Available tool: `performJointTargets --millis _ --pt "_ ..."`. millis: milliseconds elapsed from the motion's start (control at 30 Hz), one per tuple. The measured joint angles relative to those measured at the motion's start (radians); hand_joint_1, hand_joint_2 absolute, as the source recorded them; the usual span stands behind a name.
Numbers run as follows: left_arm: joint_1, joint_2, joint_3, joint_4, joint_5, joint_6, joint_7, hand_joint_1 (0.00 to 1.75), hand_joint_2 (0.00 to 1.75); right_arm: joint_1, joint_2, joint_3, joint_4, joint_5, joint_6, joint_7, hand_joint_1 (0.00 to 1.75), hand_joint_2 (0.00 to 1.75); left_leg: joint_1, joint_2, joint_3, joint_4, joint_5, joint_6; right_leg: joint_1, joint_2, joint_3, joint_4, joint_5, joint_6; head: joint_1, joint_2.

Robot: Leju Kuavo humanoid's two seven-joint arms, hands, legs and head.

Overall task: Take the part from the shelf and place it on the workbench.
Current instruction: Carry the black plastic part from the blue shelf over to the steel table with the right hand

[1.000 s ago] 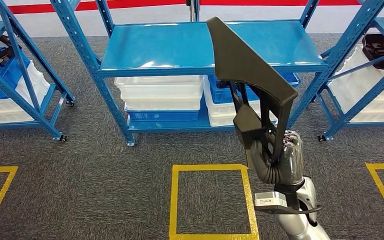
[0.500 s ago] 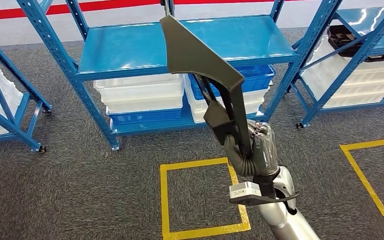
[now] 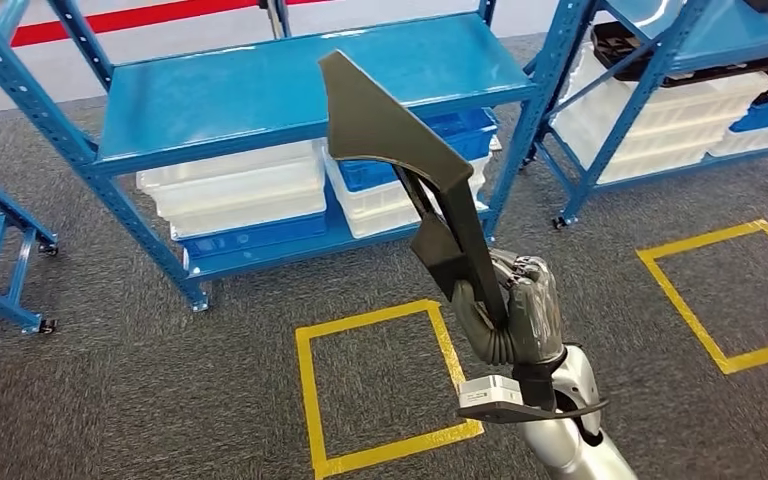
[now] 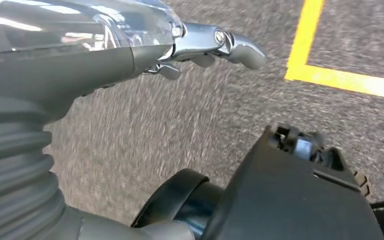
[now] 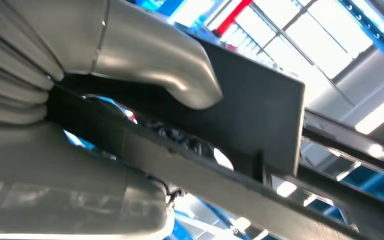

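The part, a dark matte plastic piece with a broad curved blade on a ribbed stem, stands nearly upright, its long axis leaning up and to the left, wide end uppermost. The right hand grips its lower stem above grey carpet with a yellow taped square. Behind stands a blue metal shelf. The left hand hangs over the carpet, fingers loosely apart, holding nothing.
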Motion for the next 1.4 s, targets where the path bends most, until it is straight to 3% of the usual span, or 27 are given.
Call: performJointTargets --millis 33,100,167,200,233,300,367,433,533,600,667,700,733,767,833,900,1000,1133,1200,1300,1400 --pt "-0.002 0.001 -0.007 -0.001 -0.006 0.003 -0.007 0.00 1.75 -0.007 0.002 0.006 0.001 0.000 0.002 -0.001 1.75 1.75 0.002 -0.019 -0.007 0.020 -0.016 -0.004 -0.004 0.009 -0.001 -0.002 0.003 -0.008 -0.005 0.000" --pt "-0.006 0.003 -0.016 -0.003 -0.010 0.008 -0.014 0.00 1.75 -0.024 0.010 0.020 0.003 0.000 0.004 -0.005 1.75 1.75 0.007 -0.077 -0.050 0.122 -0.074 -0.008 -0.009 0.023 -0.004 -0.004 0.009 -0.022 -0.018 0.000" --pt "-0.015 0.004 -0.020 -0.003 -0.010 0.009 -0.013 0.00 1.75 -0.033 0.018 0.031 0.004 0.000 0.007 -0.006 1.75 1.75 0.009 -0.102 -0.107 0.251 -0.124 -0.010 -0.008 0.035 -0.006 -0.004 0.011 -0.028 -0.032 0.000" --pt "-0.019 0.006 -0.021 -0.003 -0.012 0.009 -0.009 0.00 1.75 -0.035 0.021 0.037 0.004 -0.001 0.008 -0.006 1.75 1.75 0.010 -0.104 -0.119 0.281 -0.125 -0.011 -0.008 0.040 -0.006 -0.003 0.012 -0.028 -0.035 0.000" --pt "-0.023 0.007 -0.025 -0.004 -0.017 0.009 -0.004 0.00 1.75 -0.036 0.024 0.044 0.004 -0.002 0.011 -0.006 1.75 1.75 0.012 -0.104 -0.113 0.270 -0.107 -0.012 -0.009 0.046 -0.006 -0.002 0.012 -0.027 -0.038 0.000" --pt "-0.026 0.010 -0.034 -0.006 -0.027 0.007 0.005 0.00 1.75 -0.043 0.032 0.058 0.004 -0.006 0.017 -0.006 1.75 1.75 0.020 -0.106 -0.061 0.154 -0.035 -0.016 -0.012 0.057 -0.007 0.004 0.012 -0.024 -0.041 0.000" --pt "-0.028 0.012 -0.044 -0.007 -0.036 0.004 0.009 0.00 1.75 -0.051 0.040 0.069 0.004 -0.011 0.020 -0.006 1.75 1.75 0.026 -0.115 -0.020 0.048 0.007 -0.020 -0.010 0.065 -0.016 0.016 0.012 -0.015 -0.047 0.000" --pt "-0.032 0.012 -0.055 -0.008 -0.043 0.002 0.011 0.00 1.75 -0.057 0.045 0.079 0.005 -0.020 0.025 -0.006 1.75 1.75 0.024 -0.121 -0.019 0.023 0.008 -0.017 -0.008 0.069 -0.028 0.021 0.018 -0.003 -0.048 0.000" --pt "-0.039 0.010 -0.073 -0.009 -0.053 0.009 0.009 0.00 1.75 -0.059 0.047 0.092 0.006 -0.035 0.036 -0.010 1.75 1.75 0.026 -0.117 -0.026 0.019 0.016 0.000 -0.010 0.067 -0.040 0.034 0.009 0.010 -0.041 0.000" --pt "-0.039 0.009 -0.081 -0.011 -0.051 0.023 -0.004 0.00 1.75 -0.056 0.047 0.098 0.006 -0.047 0.042 -0.020 1.75 1.75 0.030 -0.110 -0.029 0.017 0.021 0.008 -0.012 0.064 -0.077 0.118 -0.044 0.016 -0.027 0.000" --pt "-0.034 0.010 -0.086 -0.012 -0.043 0.040 -0.026 0.00 1.75 -0.045 0.047 0.104 0.007 -0.060 0.047 -0.034 1.75 1.75 0.030 -0.102 -0.033 0.017 0.023 0.011 -0.014 0.062 -0.135 0.252 -0.105 0.020 -0.009 0.000" --pt "-0.030 0.011 -0.088 -0.012 -0.038 0.047 -0.036 0.00 1.75 -0.037 0.047 0.108 0.008 -0.068 0.049 -0.042 1.75 1.75 0.030 -0.099 -0.034 0.018 0.023 0.011 -0.015 0.062 -0.153 0.295 -0.116 0.021 -0.003 0.000" --pt "-0.027 0.012 -0.088 -0.012 -0.032 0.054 -0.044 0.00 1.75 -0.030 0.046 0.112 0.010 -0.076 0.051 -0.049 1.75 1.75 0.030 -0.097 -0.034 0.018 0.023 0.011 -0.015 0.062 -0.152 0.299 -0.107 0.021 0.002 0.000" --pt "-0.023 0.013 -0.088 -0.012 -0.026 0.061 -0.049 0.00 1.75 -0.026 0.047 0.116 0.012 -0.084 0.053 -0.056 1.75 1.75 0.031 -0.096 -0.034 0.018 0.023 0.011 -0.016 0.061 -0.133 0.262 -0.080 0.021 0.006 0.000" --pt "-0.019 0.017 -0.088 -0.012 -0.011 0.072 -0.045 0.00 1.75 -0.028 0.052 0.128 0.022 -0.099 0.057 -0.067 1.75 1.75 0.030 -0.096 -0.032 0.018 0.021 0.007 -0.015 0.059 -0.062 0.123 -0.014 0.019 0.014 0.000" --pt "-0.016 0.023 -0.088 -0.012 0.002 0.079 -0.023 0.00 1.75 -0.038 0.066 0.143 0.038 -0.117 0.065 -0.075 1.75 1.75 0.027 -0.096 -0.037 0.018 0.021 -0.001 -0.011 0.057 -0.020 0.031 0.006 0.014 0.018 0.000" --pt "-0.016 0.034 -0.087 -0.012 0.010 0.086 0.041 0.00 1.75 -0.050 0.093 0.166 0.069 -0.152 0.075 -0.091 1.75 1.75 0.025 -0.096 -0.036 0.008 0.026 -0.015 -0.008 0.056 -0.016 0.013 0.000 0.006 0.010 0.000" --pt "-0.013 0.052 -0.085 -0.012 0.013 0.089 0.151 0.00 1.75 -0.071 0.121 0.192 0.099 -0.202 0.089 -0.118 1.75 1.75 0.023 -0.096 -0.029 0.002 0.028 0.004 -0.010 0.056 -0.015 0.013 0.000 -0.003 -0.010 0.000" --pt "-0.009 0.060 -0.079 -0.012 0.018 0.091 0.206 0.00 1.75 -0.080 0.135 0.203 0.112 -0.229 0.099 -0.128 1.75 1.75 0.025 -0.096 -0.032 0.008 0.028 0.004 -0.007 0.056 -0.020 0.023 -0.004 -0.009 -0.019 0.000" --pt "-0.008 0.065 -0.064 -0.012 0.036 0.109 0.244 0.00 1.75 -0.093 0.157 0.217 0.129 -0.257 0.107 -0.133 1.75 1.75 0.026 -0.096 -0.040 0.020 0.023 -0.011 -0.005 0.056 -0.032 0.043 -0.011 -0.016 -0.027 0.000" --pt "-0.005 0.066 -0.045 -0.012 0.060 0.140 0.198 0.00 1.75 -0.097 0.171 0.224 0.150 -0.271 0.096 -0.140 1.75 1.75 0.026 -0.096 -0.045 0.031 0.018 -0.028 -0.007 0.056 -0.038 0.055 -0.015 -0.017 -0.032 0.000"
